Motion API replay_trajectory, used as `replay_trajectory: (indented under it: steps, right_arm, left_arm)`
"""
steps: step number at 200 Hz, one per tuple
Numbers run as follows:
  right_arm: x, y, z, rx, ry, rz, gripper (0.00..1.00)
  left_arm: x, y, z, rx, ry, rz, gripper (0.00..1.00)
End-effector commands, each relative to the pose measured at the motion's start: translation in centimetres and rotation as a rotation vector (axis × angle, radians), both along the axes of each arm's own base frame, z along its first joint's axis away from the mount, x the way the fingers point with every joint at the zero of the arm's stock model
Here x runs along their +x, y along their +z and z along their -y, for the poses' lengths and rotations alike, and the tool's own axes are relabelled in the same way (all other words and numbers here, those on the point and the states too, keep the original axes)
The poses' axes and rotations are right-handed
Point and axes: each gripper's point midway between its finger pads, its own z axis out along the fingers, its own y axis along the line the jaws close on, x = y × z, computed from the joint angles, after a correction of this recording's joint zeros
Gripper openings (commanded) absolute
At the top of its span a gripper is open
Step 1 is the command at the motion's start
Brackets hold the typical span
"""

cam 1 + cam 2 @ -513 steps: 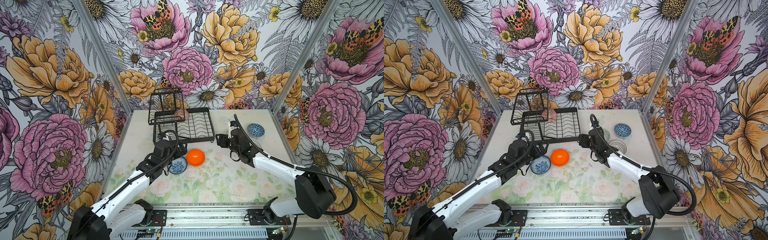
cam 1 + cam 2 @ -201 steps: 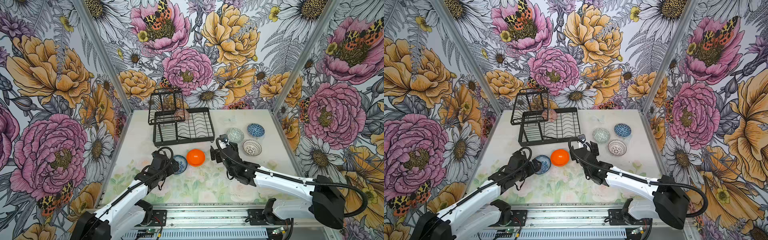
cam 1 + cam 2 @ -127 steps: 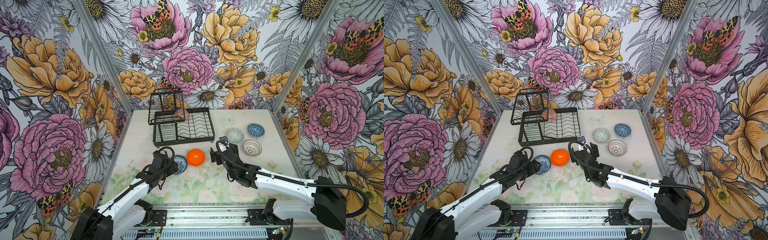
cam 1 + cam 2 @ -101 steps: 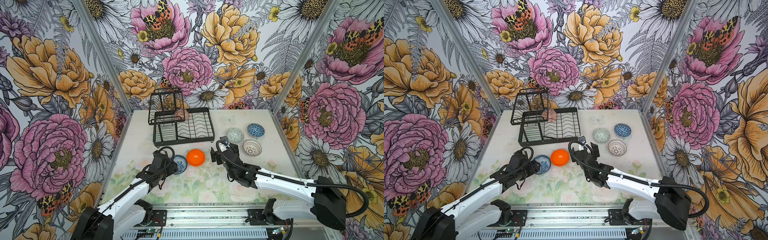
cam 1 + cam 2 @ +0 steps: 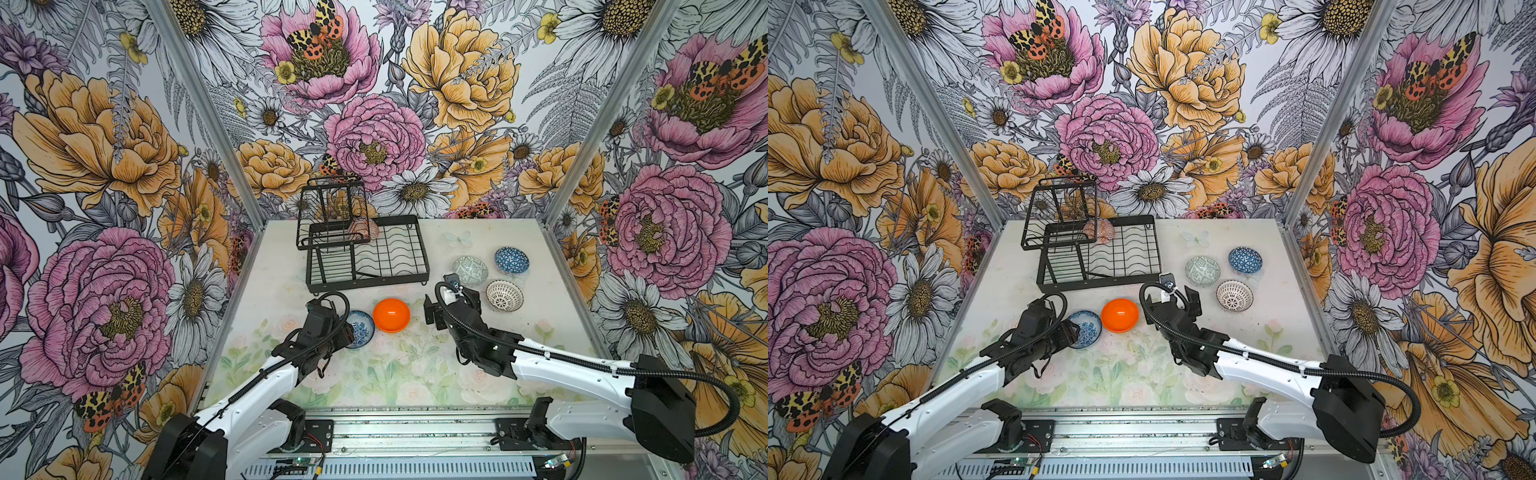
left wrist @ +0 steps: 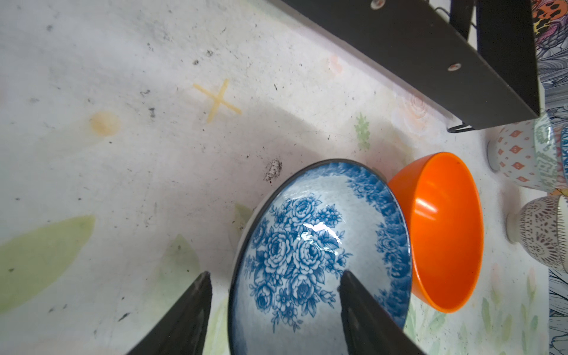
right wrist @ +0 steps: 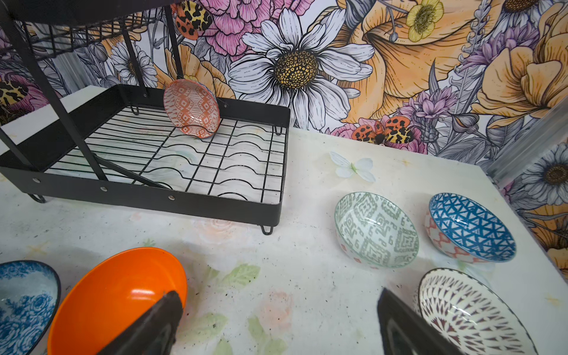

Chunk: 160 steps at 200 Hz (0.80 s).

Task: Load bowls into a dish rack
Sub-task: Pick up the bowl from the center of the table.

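We find the left gripper (image 6: 275, 276) with its jaws parted, astride the rim of the blue-white floral bowl (image 6: 307, 239). One jaw stands just outside the rim with a sliver of table (image 6: 123, 184) showing between, and the other is over the bowl's inside. The orange bowl (image 6: 445, 233) lies close against that bowl on the side away from these jaws; we cannot tell whether they touch. The right gripper (image 7: 276, 325) is spread wide and holds nothing, with bare table between its jaws. The orange bowl is just beside one jaw and the black-white lattice bowl (image 7: 470, 310) just beside the other. Ahead of these jaws sit the pale green-grey bowl (image 7: 376, 229), the dark blue bowl (image 7: 470, 226) and the dish rack (image 7: 215, 209). The orange-white bowl (image 7: 192, 107) stands tilted on edge at the rack's far wall.
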Motion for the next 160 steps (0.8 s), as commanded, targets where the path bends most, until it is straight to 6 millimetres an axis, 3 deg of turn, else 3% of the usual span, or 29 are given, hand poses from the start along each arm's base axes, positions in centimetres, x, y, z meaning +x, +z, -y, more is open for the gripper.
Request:
replay_trajectory:
  steps: [1,46,107,137,160]
  right_arm:
    - [0.0,0.7,0.3,0.031,-0.017,0.012,1.00]
    - [0.3,0.6,-0.8,0.004,0.022,-0.005,0.99]
    - [0.2,1.4,-0.7,0.010,0.024,0.002,0.99]
    - [0.5,2.1,-1.0,0.005,0.021,-0.004,0.99]
    - [0.8,2.9,-1.5,0.041,0.022,-0.010,1.00]
  left_arm:
    - [0.2,-0.4,-0.1,0.006,-0.010,0.002,0.62]
    - [0.3,-0.4,-0.1,0.017,-0.019,-0.001,0.35]
    - [0.6,0.3,-0.4,0.037,-0.025,0.003,0.03]
    - [0.8,1.3,-1.2,0.026,0.008,0.034,0.00]
    - [1.4,3.3,-1.6,-0.028,0.054,0.102,0.00]
